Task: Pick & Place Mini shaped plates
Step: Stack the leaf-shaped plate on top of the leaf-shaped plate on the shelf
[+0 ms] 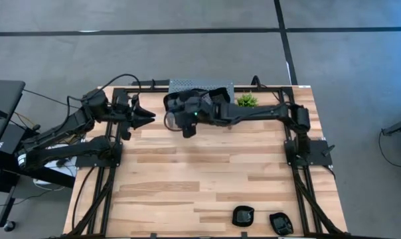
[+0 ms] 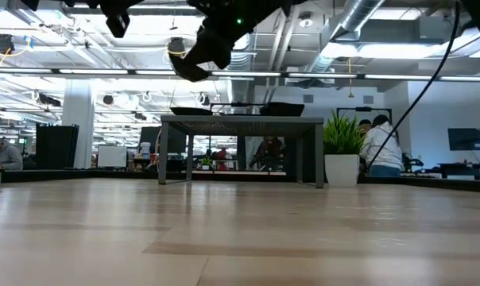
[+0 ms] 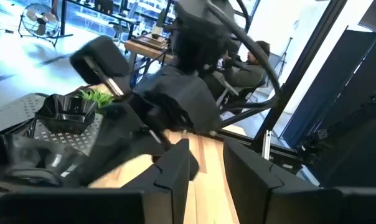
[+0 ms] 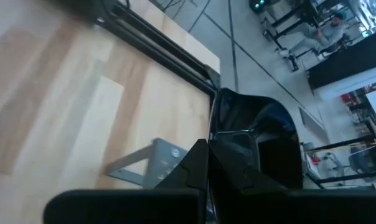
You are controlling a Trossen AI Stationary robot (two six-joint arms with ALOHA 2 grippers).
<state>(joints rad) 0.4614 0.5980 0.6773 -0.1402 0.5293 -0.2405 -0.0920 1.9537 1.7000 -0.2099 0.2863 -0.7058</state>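
Above the table's far edge, right gripper pinching a black plate just off the stand; carry step, by the look of it. Left gripper beside it, fingers spread, empty. Next, likely a short move by the stand, then a gentle release.

We see the counter from above under even, bright overhead light, with only soft, short shadows beneath the arms. From counter height, rows of ceiling lamps glare white, the near wood lies out of focus, and the arms overhead are dark silhouettes. The left wrist view shows motion blur on the other arm and daylight behind. The right wrist view is smeared only in places.
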